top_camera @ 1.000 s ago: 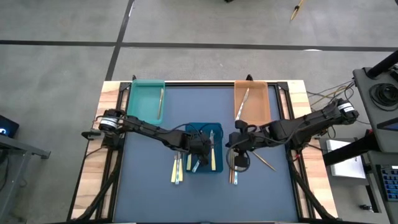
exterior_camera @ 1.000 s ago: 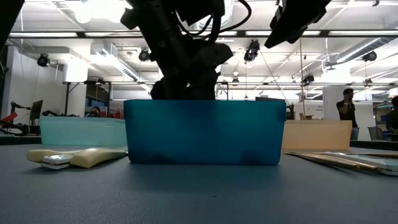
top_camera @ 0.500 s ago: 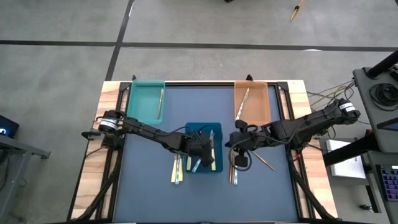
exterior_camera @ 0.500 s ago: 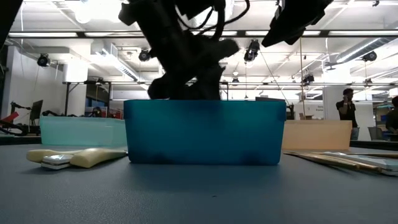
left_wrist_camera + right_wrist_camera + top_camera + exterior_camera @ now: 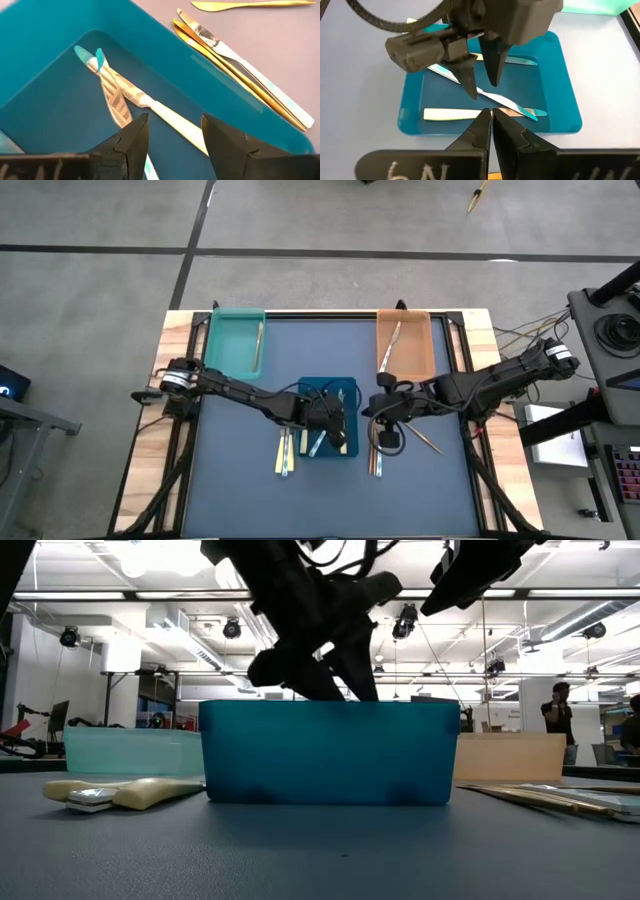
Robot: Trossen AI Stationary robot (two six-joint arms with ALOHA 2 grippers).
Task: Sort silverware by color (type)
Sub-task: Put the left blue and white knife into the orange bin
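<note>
Two claws are at work near the middle of the tabletop (image 5: 430, 490). The left claw (image 5: 481, 75) hangs over the blue tray (image 5: 329, 385) with its fingers spread and nothing between them, tips pointing down at the silverware (image 5: 505, 102) lying inside: pale-handled pieces crossing each other on the tray floor. The right claw (image 5: 491, 127) hovers just beside that tray, its fingers pressed together and holding nothing. More silverware lies loose on the tabletop: a few cream-handled pieces (image 5: 285, 452) just left of the blue tray and gold ones (image 5: 235, 65) on its right. Farther back, a teal tray (image 5: 235, 340) holds one utensil at its right side, and an orange tray (image 5: 404, 345) holds another.
</note>
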